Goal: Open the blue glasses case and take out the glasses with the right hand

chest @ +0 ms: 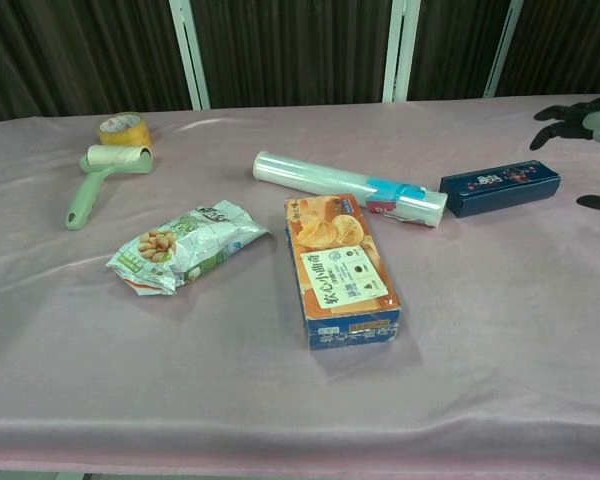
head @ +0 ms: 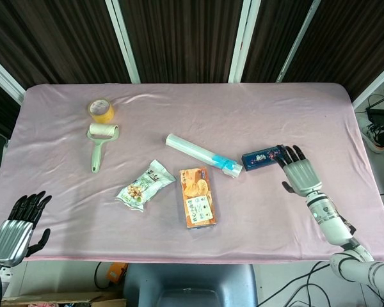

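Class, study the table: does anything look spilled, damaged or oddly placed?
Nothing stands out. The blue glasses case lies closed and flat beside the film roll, and the right hand is open next to it.
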Robot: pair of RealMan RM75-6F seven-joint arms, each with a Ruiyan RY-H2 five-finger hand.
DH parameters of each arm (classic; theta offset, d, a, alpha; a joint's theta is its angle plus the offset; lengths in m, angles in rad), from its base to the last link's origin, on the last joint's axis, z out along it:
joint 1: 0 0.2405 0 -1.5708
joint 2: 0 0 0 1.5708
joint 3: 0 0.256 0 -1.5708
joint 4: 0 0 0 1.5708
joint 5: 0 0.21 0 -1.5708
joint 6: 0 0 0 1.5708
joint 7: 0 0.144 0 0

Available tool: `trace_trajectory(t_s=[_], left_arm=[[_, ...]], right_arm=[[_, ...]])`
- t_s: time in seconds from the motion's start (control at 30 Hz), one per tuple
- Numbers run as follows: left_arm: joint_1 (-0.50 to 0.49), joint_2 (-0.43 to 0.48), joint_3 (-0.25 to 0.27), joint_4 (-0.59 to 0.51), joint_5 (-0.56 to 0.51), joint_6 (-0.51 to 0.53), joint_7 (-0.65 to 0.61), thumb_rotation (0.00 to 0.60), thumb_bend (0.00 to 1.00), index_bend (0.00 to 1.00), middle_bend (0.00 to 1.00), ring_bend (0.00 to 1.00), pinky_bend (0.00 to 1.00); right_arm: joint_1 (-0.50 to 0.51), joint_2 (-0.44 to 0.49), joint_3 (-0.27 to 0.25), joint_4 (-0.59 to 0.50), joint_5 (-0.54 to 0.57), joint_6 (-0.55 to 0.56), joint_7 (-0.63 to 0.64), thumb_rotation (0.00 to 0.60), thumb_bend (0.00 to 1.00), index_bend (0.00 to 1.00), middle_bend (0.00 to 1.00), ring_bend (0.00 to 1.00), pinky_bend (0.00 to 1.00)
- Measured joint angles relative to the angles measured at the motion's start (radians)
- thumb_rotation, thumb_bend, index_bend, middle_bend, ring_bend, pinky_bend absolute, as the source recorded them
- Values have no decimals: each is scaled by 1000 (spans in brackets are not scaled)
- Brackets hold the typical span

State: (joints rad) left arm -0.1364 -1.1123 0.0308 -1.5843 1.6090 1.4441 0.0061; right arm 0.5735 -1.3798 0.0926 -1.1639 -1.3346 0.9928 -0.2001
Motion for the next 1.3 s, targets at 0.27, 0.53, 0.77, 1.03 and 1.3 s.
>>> trace_trajectory(t_s=[0.27,0.53,0.77,1.03,1.3], left_arm=[[-8,-5,-8,-5,-17,-15,14,600,424,0,0,0,17],[-15,-9,-13,-6,-33,-33,29,600,425,0,0,0,17],[-15,-9,-16,-4,-40,-34,29,600,426,0,0,0,18],[-14,-8,-17,-3,-45,-32,30,600,426,0,0,0,17],[-13,-8,-17,-2,-48,-32,30,600,426,0,0,0,18]], right_arm=[[71,-26,52,143,53,-113,-12,600,436,425,0,0,0],[145,-111,79,292,120,-225,-68,600,436,443,0,0,0],[182,-172,79,362,137,-261,-117,600,437,453,0,0,0],[201,-208,77,393,166,-288,-189,600,477,457,0,0,0],[212,-233,76,414,185,-307,-215,600,477,465,0,0,0]])
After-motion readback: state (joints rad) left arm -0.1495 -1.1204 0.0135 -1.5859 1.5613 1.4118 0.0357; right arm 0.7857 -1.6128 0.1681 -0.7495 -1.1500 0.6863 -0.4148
